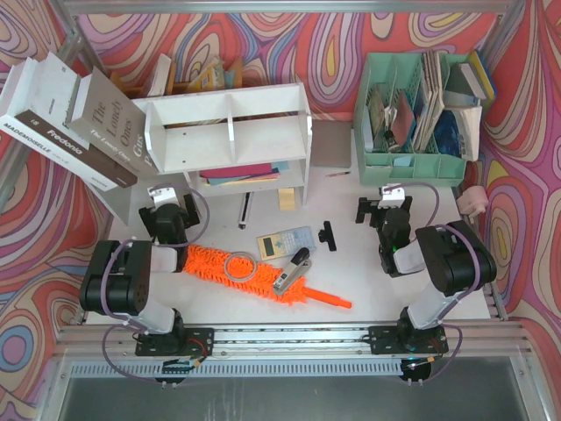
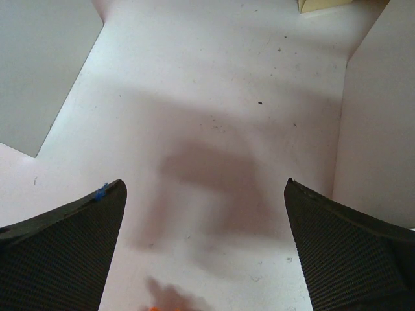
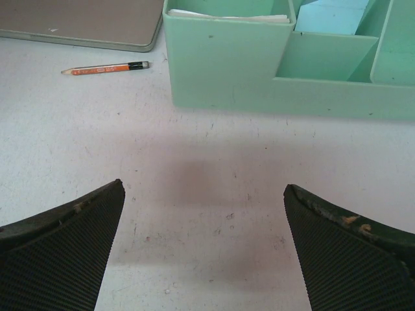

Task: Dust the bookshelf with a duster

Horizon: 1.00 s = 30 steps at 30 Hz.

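Note:
The white bookshelf [image 1: 230, 132] stands at the back of the table, left of centre, with flat books on its lower tier. The orange fluffy duster [image 1: 230, 267] lies flat on the table in front of it, its thin handle [image 1: 333, 301] pointing right. A clear ring [image 1: 238, 265] and a silver clip-like object [image 1: 292, 272] rest on its fluff. My left gripper [image 1: 166, 203] [image 2: 204, 183] is open over bare table just behind the duster's left end, beside the shelf's side panel [image 2: 382, 97]. My right gripper [image 1: 383, 205] [image 3: 204, 186] is open and holds nothing.
A mint green organizer [image 1: 421, 105] [image 3: 259, 71] full of papers stands back right, with a pencil [image 3: 104, 67] and a grey pad [image 3: 84, 19] beside it. Big books [image 1: 70, 123] lean at the left. A calculator [image 1: 285, 243] and a black part [image 1: 329, 235] lie mid-table.

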Each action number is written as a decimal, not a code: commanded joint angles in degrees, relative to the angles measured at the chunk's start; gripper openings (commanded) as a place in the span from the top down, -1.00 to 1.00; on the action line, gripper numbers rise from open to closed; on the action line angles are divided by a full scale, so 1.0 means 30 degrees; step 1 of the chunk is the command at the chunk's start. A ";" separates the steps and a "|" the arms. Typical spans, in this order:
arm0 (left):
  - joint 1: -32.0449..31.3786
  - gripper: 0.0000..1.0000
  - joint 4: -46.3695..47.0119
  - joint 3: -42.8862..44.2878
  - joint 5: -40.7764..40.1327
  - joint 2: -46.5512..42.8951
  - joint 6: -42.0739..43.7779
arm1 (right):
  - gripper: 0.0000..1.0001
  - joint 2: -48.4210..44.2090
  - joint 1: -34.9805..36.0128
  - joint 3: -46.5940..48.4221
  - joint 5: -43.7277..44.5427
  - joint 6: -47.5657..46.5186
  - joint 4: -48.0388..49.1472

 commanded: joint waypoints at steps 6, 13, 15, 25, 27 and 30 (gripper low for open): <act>0.0093 -0.97 0.0030 0.0186 0.0207 -0.0031 -0.0035 | -0.98 0.0187 -0.0120 0.0151 0.0048 0.0118 0.0176; 0.0093 -0.97 0.0030 0.0208 0.0221 -0.0009 -0.0056 | -0.97 0.0153 -0.0131 0.0156 0.0064 0.0123 0.0176; 0.0093 -0.97 0.0023 0.0186 0.0221 -0.0035 -0.0054 | -0.97 0.0156 -0.0099 0.0145 0.0068 0.0121 0.0176; -0.0421 -0.96 0.5270 -0.3633 -0.0348 -0.2312 0.0310 | -0.97 0.0160 -0.0122 0.0042 0.0122 0.0041 0.0383; -0.1270 -0.97 0.4471 -0.3920 -0.1383 -0.3802 0.0889 | -0.97 0.0101 -0.0123 -0.0101 0.0151 -0.0053 0.0601; -0.3051 -0.96 0.1999 -0.3733 -0.3974 -0.6544 0.2004 | -0.97 -0.0489 -0.0116 -0.0580 -0.0121 -0.0116 0.0993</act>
